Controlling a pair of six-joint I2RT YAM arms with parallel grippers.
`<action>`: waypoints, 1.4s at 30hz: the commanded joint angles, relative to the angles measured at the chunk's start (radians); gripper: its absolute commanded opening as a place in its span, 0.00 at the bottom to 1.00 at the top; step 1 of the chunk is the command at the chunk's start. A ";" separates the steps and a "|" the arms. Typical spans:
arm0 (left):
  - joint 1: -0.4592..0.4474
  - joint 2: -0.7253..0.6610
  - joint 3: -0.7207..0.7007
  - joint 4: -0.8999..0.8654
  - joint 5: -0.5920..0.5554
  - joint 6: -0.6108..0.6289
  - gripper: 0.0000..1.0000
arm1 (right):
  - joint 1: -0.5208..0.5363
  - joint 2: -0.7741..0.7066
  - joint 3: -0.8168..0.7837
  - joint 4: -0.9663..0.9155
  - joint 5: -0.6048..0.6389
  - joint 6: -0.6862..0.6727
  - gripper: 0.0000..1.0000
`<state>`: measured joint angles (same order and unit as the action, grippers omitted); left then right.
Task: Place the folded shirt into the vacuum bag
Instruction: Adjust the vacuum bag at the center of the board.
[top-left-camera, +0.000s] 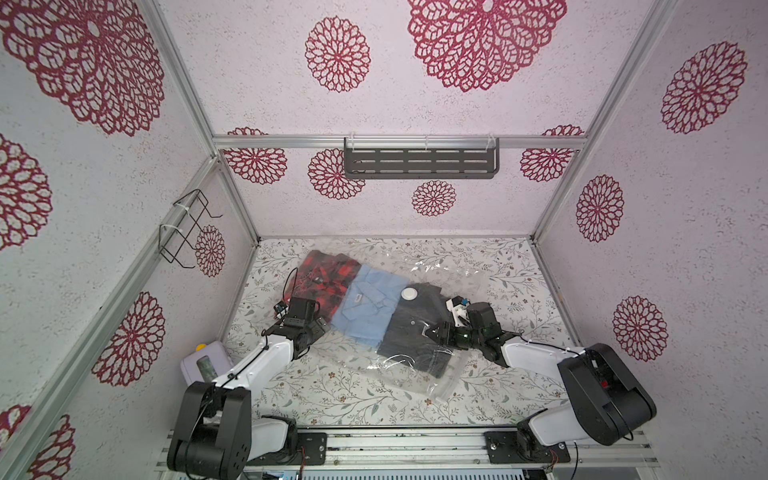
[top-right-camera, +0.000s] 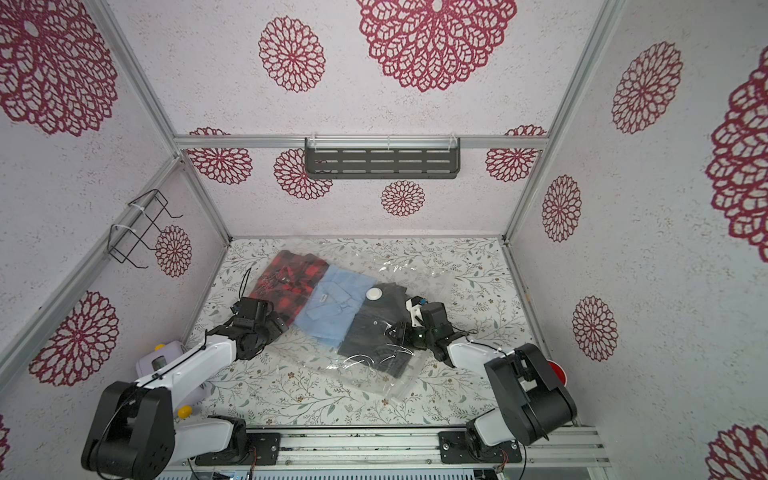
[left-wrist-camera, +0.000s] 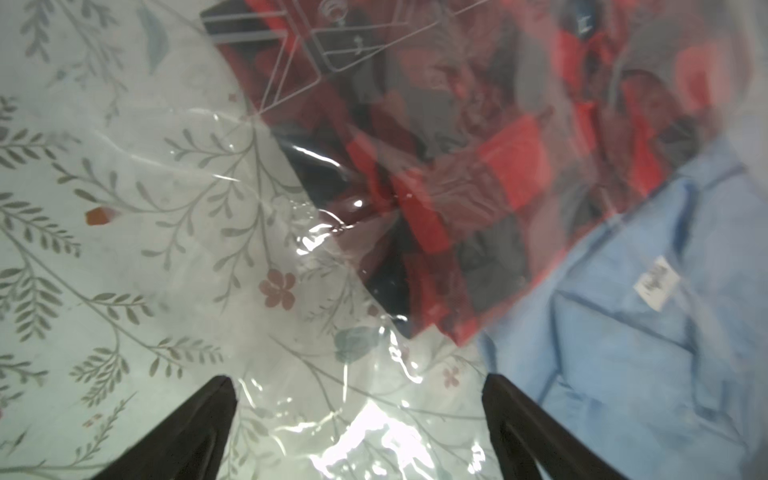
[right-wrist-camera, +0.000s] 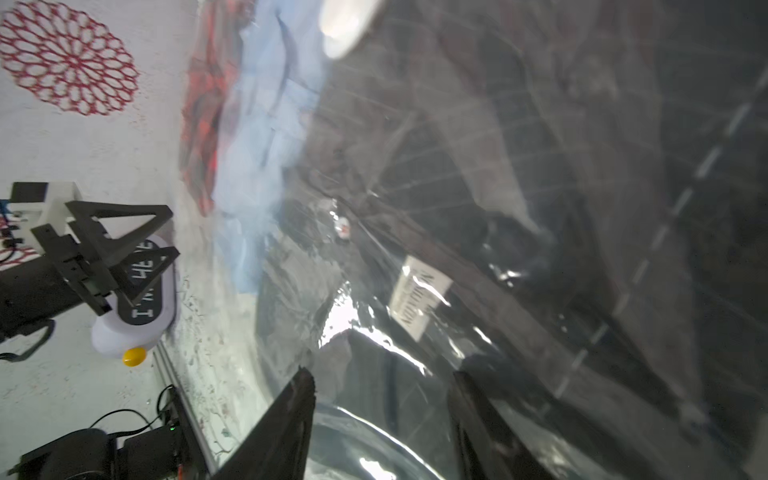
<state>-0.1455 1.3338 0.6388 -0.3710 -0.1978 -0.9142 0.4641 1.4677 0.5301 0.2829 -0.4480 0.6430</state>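
Observation:
The clear vacuum bag lies slantwise on the floral table, its white valve disc facing up. Under its film three folded shirts sit in a row: red plaid, light blue and dark. The dark shirt reaches toward the zip-seal edge. My left gripper hovers open over the bag's side by the plaid shirt. My right gripper stands about half apart at the dark shirt's right side, with crinkled film and dark cloth between its fingers.
A pale lilac device with a yellow knob stands at the front left, behind the left arm. A red round thing shows beside the right arm. A dark shelf and a wire rack hang on the walls.

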 joint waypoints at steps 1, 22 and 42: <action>0.052 0.129 0.048 0.110 0.061 0.001 0.97 | 0.023 0.016 -0.055 0.010 0.037 -0.035 0.53; 0.079 0.708 0.730 0.087 0.296 0.197 0.98 | 0.355 -0.021 -0.003 0.145 0.078 0.122 0.50; -0.167 0.101 0.158 0.081 0.209 0.111 0.99 | 0.805 -0.266 -0.003 -0.116 0.227 -0.124 0.49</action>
<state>-0.3191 1.4143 0.8005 -0.3260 0.0181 -0.7895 1.2102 1.1812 0.4976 0.1944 -0.2893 0.6155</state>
